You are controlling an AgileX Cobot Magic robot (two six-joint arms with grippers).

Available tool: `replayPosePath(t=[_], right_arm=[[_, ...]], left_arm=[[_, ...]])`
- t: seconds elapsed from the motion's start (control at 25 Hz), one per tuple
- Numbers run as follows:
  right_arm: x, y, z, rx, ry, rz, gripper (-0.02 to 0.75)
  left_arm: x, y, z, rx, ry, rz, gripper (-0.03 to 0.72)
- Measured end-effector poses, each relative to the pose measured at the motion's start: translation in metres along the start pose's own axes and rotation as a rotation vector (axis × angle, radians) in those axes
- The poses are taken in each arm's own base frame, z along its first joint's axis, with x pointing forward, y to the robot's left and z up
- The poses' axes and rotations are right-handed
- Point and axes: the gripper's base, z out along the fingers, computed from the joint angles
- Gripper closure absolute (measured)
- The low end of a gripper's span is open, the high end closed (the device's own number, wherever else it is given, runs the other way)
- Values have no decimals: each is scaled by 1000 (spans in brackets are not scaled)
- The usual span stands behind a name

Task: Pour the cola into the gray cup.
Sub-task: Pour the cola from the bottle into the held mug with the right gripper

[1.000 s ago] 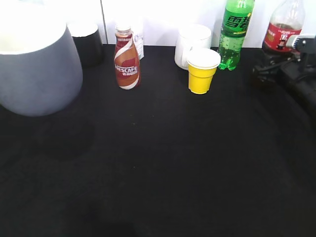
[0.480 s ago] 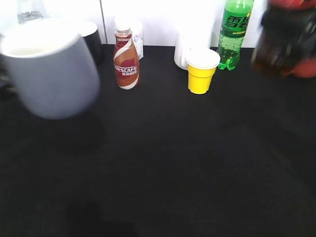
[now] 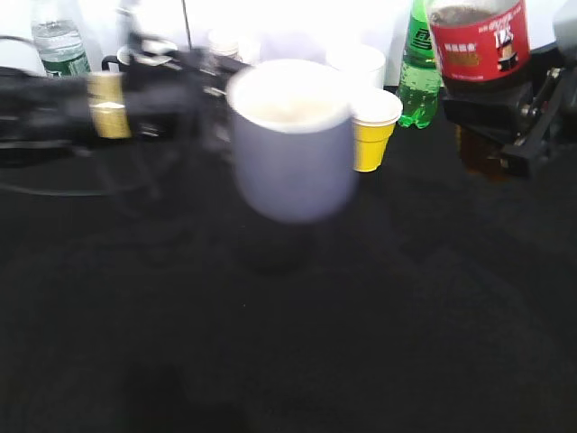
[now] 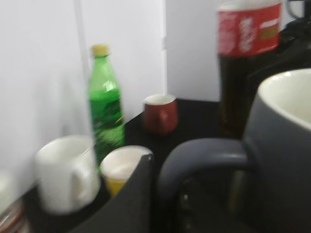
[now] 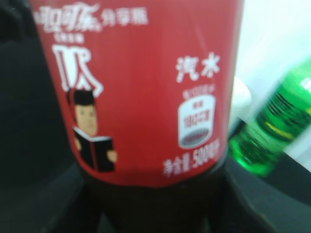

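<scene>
My left gripper (image 3: pixel 215 108) is shut on the handle of the gray cup (image 3: pixel 291 144) and holds it upright above the black table, mid view. In the left wrist view the cup (image 4: pixel 284 160) fills the right side, its handle (image 4: pixel 204 158) between my jaws (image 4: pixel 163 194). My right gripper (image 3: pixel 505 122) is shut on the cola bottle (image 3: pixel 478 45), upright and lifted at the right, to the right of the cup. The cola's red label (image 5: pixel 141 87) fills the right wrist view, dark liquid below it between the jaws (image 5: pixel 155 204).
A yellow cup (image 3: pixel 372 131) and a white mug (image 3: pixel 356 63) stand behind the gray cup, with a green soda bottle (image 3: pixel 416 68) at the back. A dark red mug (image 4: pixel 159 112) stands farther back. A clear water bottle (image 3: pixel 61 45) is at the back left.
The gray cup moved from the left to the middle, carried by the left arm. The cola bottle rose and came in from the right, now held high.
</scene>
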Motion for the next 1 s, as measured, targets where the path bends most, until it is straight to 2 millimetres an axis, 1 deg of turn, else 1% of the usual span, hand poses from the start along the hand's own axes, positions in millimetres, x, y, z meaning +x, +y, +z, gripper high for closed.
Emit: replayPosePath(t=[0.04, 0.12, 0.24, 0.28, 0.36, 0.4, 0.44, 0.52, 0.6, 0.68, 0.92, 1.0], right_arm=[[0, 0, 0, 0, 4, -27, 311], [1, 0, 0, -1, 10, -95, 311], [3, -2, 0, 21, 37, -212, 311], [1, -4, 0, 25, 34, -237, 311], [-15, -12, 1, 53, 4, -303, 313], [-23, -18, 1, 76, -10, -322, 313], [-27, -20, 1, 88, -14, -329, 313], [-26, -20, 1, 78, 4, -363, 313], [-22, -18, 1, 46, 46, -445, 313], [-19, -18, 1, 37, 86, -500, 313], [-15, -22, 0, 59, 142, -551, 316], [-14, -21, 0, 54, 149, -566, 316]], left_arm=[[6, 3, 8, 21, 7, 2, 640], [12, 12, 15, 26, 10, 8, 640], [9, 14, 16, 26, 1, 19, 640], [9, 14, 17, 27, 1, 19, 640], [9, 13, 21, 38, -2, 24, 640], [7, 12, 26, 55, -3, 40, 640], [1, 10, 35, 87, -11, 71, 640], [-5, 5, 48, 129, -26, 96, 640], [-1, 5, 50, 151, -13, 92, 640], [15, 6, 52, 164, 20, 68, 640], [12, 9, 53, 149, 6, 68, 640], [15, 16, 53, 75, 40, 53, 640]])
